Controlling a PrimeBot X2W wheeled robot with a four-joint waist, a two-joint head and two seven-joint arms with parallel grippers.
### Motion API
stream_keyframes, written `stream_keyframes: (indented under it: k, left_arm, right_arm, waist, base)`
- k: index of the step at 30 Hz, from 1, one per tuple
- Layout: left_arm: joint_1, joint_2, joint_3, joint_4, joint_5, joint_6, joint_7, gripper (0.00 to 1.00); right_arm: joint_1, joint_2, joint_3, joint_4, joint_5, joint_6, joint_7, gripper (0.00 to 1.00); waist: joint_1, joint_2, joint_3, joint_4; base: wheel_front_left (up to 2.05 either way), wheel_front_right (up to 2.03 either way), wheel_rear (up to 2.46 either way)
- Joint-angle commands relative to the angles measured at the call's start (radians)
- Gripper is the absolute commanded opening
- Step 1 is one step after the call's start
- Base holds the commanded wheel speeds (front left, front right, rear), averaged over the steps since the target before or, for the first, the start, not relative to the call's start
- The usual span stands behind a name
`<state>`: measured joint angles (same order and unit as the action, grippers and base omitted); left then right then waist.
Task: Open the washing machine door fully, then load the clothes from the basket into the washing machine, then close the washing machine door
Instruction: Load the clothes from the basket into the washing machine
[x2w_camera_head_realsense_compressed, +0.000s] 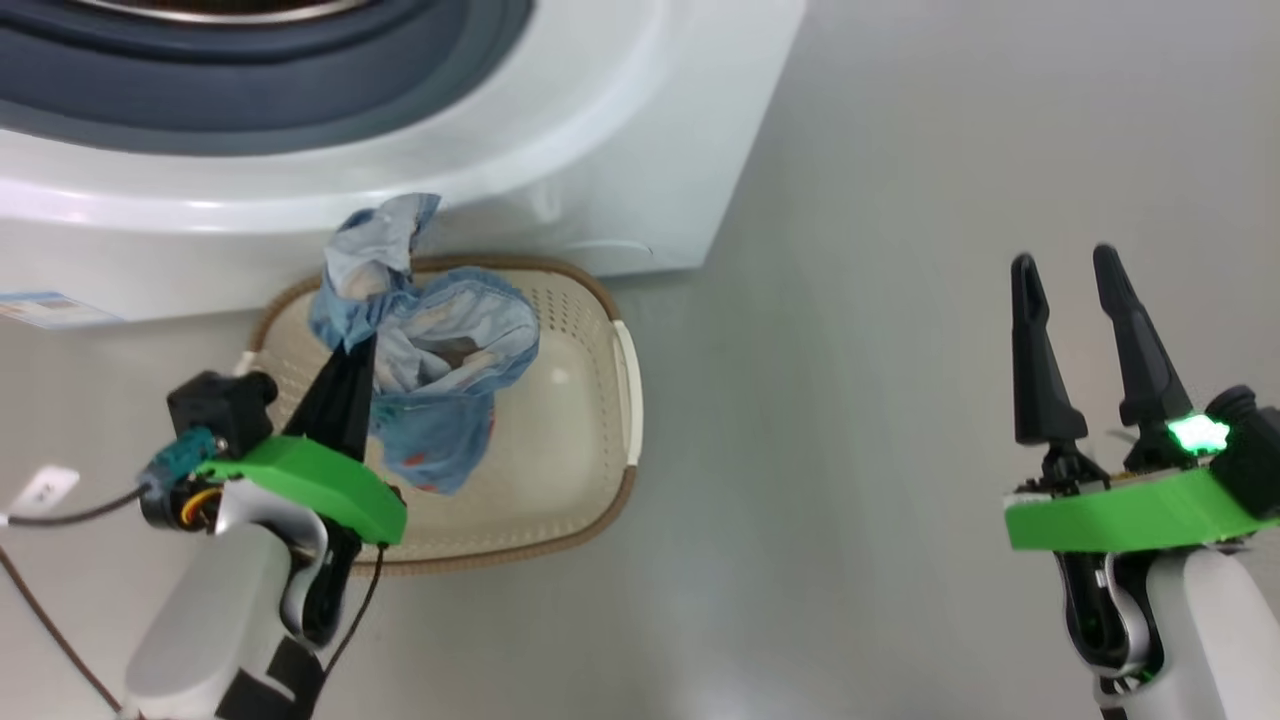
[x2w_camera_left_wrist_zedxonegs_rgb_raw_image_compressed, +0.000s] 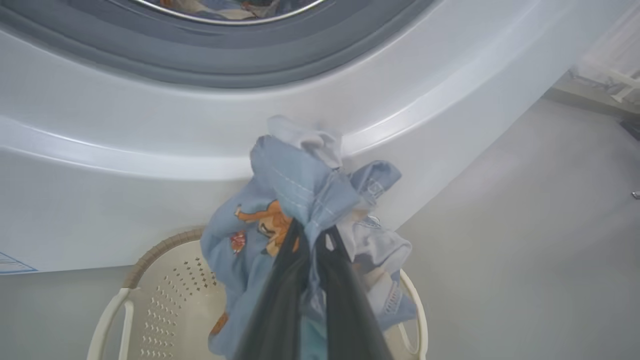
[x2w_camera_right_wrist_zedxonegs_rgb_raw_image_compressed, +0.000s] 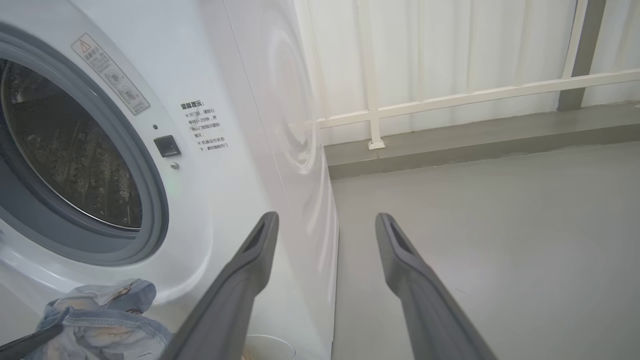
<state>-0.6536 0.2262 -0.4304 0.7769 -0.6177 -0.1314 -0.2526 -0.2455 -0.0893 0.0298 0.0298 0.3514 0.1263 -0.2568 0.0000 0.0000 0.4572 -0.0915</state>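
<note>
Evidently mid-load: the left gripper (x2w_camera_head_realsense_compressed: 348, 350) pinched the clothes (x2w_camera_head_realsense_compressed: 440, 350) above the basket (x2w_camera_head_realsense_compressed: 628, 470), near its far rim, ready for the washing machine (x2w_camera_head_realsense_compressed: 600, 130) mouth; the right gripper (x2w_camera_head_realsense_compressed: 1065, 262) stood spread and idle, well apart.

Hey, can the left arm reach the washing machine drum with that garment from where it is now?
Probably yes. The left end effector is shut on the clothes over the basket, and the open mouth of the washing machine sits just beyond with nothing visible between.
</note>
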Motion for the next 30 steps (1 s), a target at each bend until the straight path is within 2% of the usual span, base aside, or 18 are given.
stream_keyframes:
  k: [1,16,24,30]
  left_arm:
    - [0.031,0.025,0.052,-0.039,0.022,0.001,-0.009,0.00]
    - [0.290,-0.041,0.314,-0.324,0.231,0.001,-0.009,0.00]
    - [0.418,-0.094,0.396,-0.455,0.301,0.001,-0.009,0.00]
    - [0.461,-0.117,0.425,-0.495,0.299,0.001,-0.009,0.00]
  right_arm:
    - [0.029,-0.013,0.017,-0.018,-0.003,0.004,-0.005,1.00]
    - [0.141,-0.058,0.016,0.000,0.001,0.004,-0.005,1.00]
    - [0.181,-0.067,0.001,0.000,0.002,0.004,-0.005,1.00]
    - [0.190,-0.068,-0.001,-0.004,0.000,0.004,-0.005,1.00]
  waist:
    - [0.0000,0.0000,-0.072,0.050]
    - [0.0000,0.0000,-0.209,0.095]
    - [0.0000,0.0000,-0.232,0.110]
    - [0.0000,0.0000,-0.229,0.110]
  base:
    - [0.00,0.00,0.00]
    - [0.00,0.00,0.00]
    - [0.00,0.00,0.00]
    - [0.00,0.00,0.00]
